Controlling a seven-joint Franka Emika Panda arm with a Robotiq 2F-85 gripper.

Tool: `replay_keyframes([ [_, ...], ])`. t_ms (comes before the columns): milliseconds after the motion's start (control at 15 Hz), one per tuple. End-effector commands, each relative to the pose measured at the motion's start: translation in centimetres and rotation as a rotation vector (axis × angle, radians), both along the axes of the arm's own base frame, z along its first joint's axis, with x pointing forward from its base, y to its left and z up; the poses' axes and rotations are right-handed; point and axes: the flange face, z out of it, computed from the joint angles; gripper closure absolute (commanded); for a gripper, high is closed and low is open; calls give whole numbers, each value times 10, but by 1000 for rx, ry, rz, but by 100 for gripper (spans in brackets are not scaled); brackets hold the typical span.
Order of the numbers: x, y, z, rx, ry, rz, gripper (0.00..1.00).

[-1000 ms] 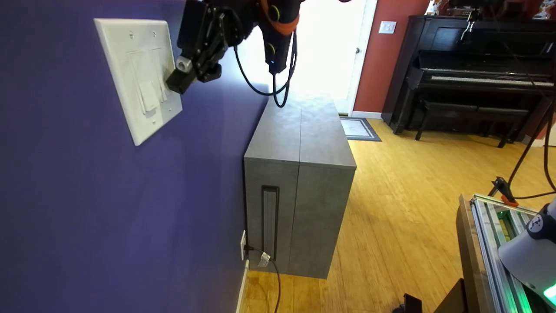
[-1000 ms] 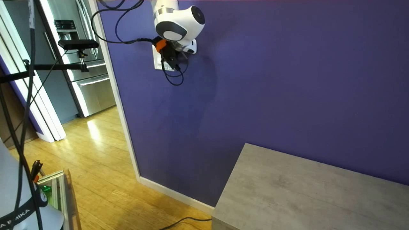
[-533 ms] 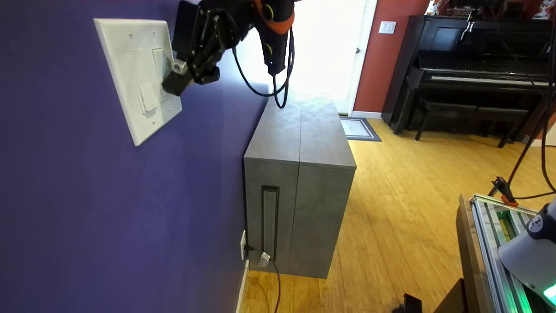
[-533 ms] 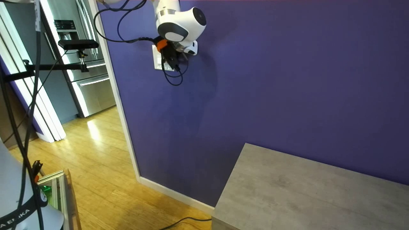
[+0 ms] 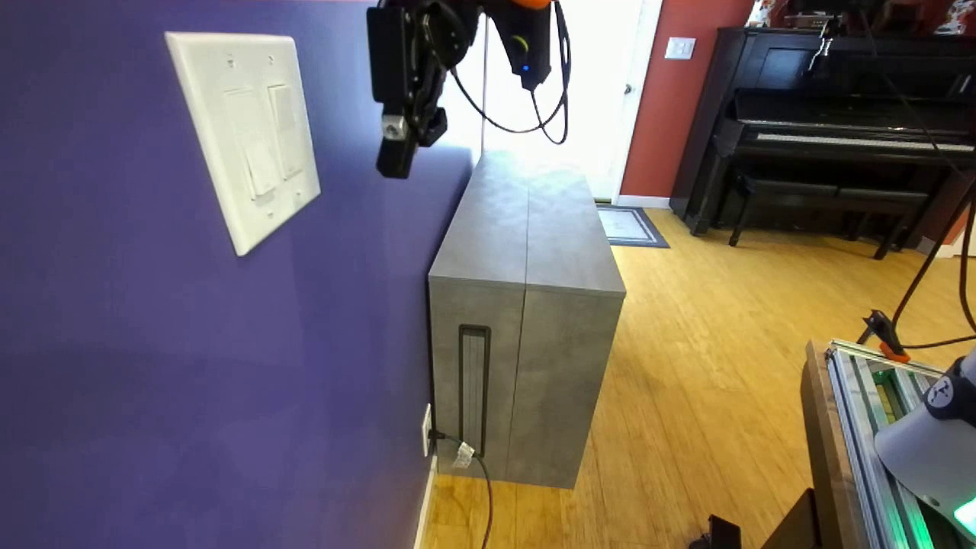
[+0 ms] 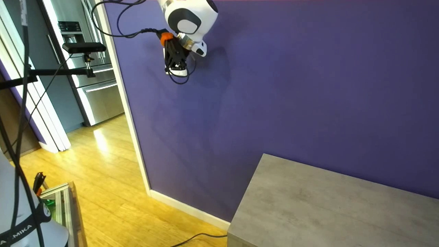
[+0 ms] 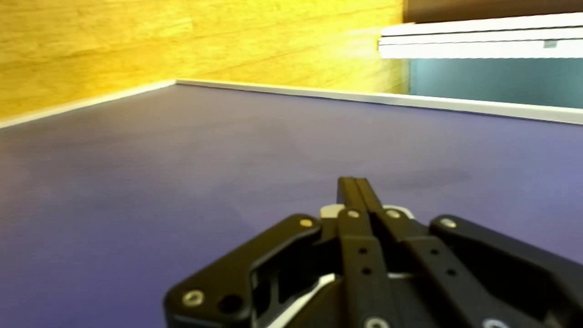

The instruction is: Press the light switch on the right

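Right-hand rocker light switch point(image 5: 285, 131) sits in the double wall plate point(image 5: 210, 101), its top edge seemingly proud, opposite to its left twin point(image 5: 252, 142). My gripper point(image 7: 355, 180), fingertips point(image 7: 347, 193) together on nothing, hangs clear of it; I judge the press likely done, only retreat left.

Your gripper point(image 7: 354, 183) was black, your light switch point(image 5: 286, 131) white, the wall point(image 6: 308, 85) purple, the cabinet point(image 6: 319, 202) mottled grey, the floor point(image 5: 679, 366) plank-lined yellow.

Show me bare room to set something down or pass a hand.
The gray cabinet top looks bare, bordered by the purple wall. A hand could probably pass between switch plate and baseboard, along bare wall. It's crowded near the right-hand light switch, where the shut gripper hangs.
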Motion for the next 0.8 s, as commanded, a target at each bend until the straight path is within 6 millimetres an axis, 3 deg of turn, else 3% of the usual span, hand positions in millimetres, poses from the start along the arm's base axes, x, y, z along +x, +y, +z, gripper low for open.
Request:
replay_keyframes([
  [0, -31, -28, 52, -203, 7, -45, 67],
  [333, -92, -68, 126, -431, 20, -49, 32],
  [600, -137, -106, 159, -641, -40, -20, 4],
  [733, -152, -126, 168, -746, -87, -2, 0],
])
